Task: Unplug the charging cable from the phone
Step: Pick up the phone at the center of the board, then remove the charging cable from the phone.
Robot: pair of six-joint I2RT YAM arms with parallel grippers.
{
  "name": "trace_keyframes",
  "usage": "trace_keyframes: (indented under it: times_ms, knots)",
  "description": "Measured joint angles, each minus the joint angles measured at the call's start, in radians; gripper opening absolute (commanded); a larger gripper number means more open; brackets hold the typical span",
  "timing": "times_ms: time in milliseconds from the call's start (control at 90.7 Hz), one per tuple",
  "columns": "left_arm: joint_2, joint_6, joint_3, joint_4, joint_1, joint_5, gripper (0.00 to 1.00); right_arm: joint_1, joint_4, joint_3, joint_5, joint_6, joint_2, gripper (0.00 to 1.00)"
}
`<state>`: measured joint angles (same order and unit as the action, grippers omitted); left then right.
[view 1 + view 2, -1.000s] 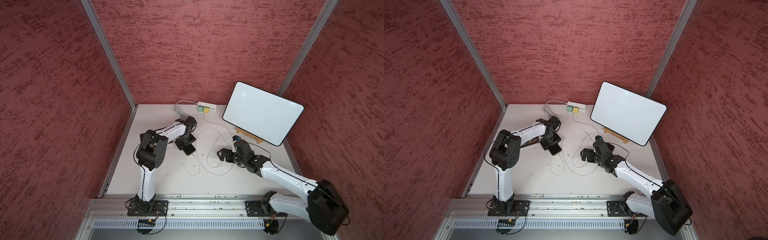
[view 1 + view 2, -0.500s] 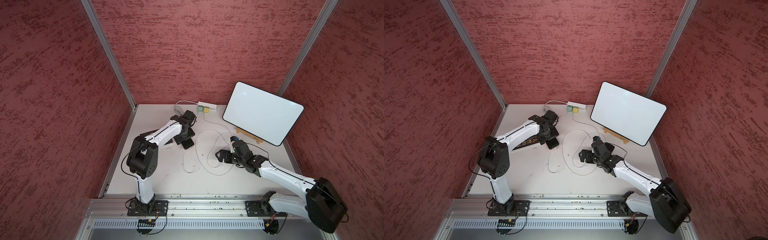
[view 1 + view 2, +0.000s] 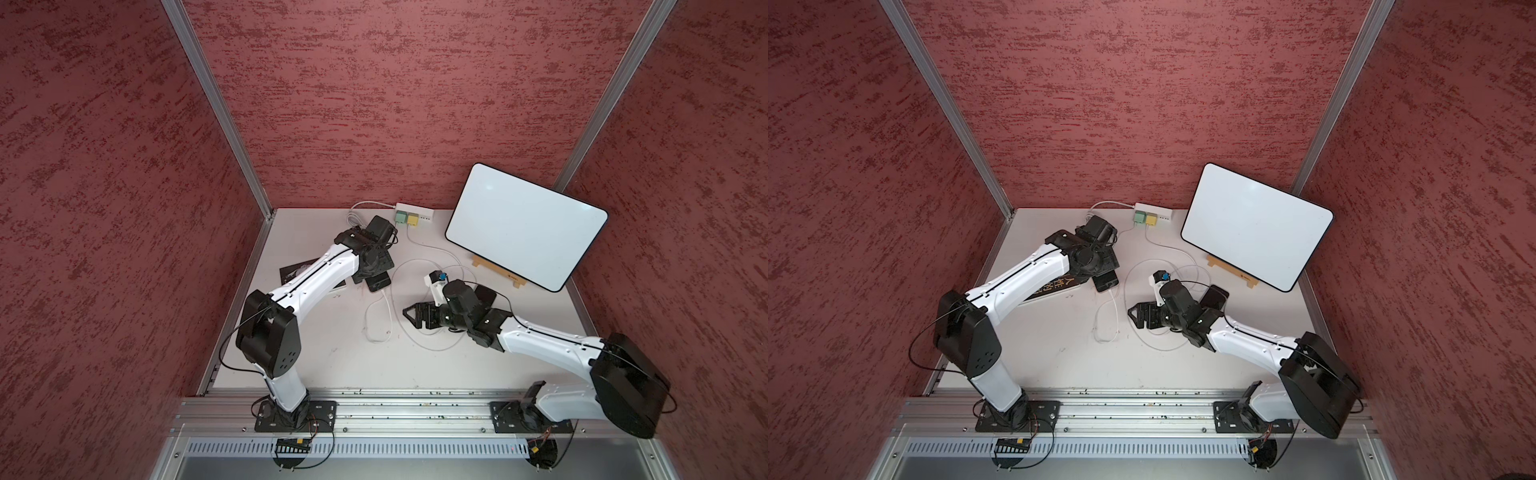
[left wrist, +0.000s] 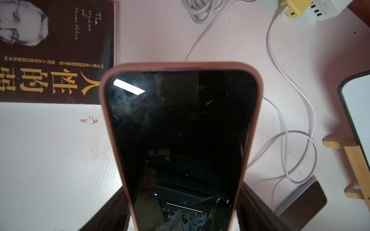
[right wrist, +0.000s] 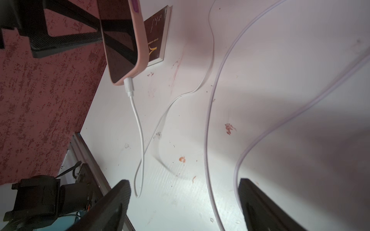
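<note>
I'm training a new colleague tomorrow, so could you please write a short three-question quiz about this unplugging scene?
1. True or false: the white charging cable is plugged into the pink-cased black-screen phone.
2. Is the right pincer open or shut?
3. What grips the phone? A) the left pincer B) the right pincer C) nothing

Key: 1 true; 2 open; 3 A

The left gripper (image 4: pixel 181 215) clamps a pink-cased phone (image 4: pixel 180 130), screen dark; a dark-covered book (image 4: pixel 58 50) and looping white cables (image 4: pixel 290 112) lie on the white table (image 4: pixel 50 160).
</note>
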<state>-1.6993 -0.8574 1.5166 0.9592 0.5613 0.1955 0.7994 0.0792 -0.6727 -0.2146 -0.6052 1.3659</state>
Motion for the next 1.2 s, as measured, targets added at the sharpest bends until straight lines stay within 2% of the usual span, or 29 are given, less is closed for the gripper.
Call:
trace_keyframes:
  times_ms: [551, 948, 1201]
  knots:
    - [0.100, 0.002, -0.082, -0.041, 0.007, -0.023, 0.55, 0.050, 0.206, -0.074, -0.037, -0.018, 0.136, 0.65]
    - [0.117, 0.002, -0.097, -0.055, 0.015, -0.040, 0.54, 0.063, 0.219, -0.103, -0.056, -0.024, 0.167, 0.61]
    - [0.121, 0.002, -0.099, -0.058, 0.022, -0.041, 0.54, 0.063, 0.229, -0.108, -0.062, -0.023, 0.168, 0.54]
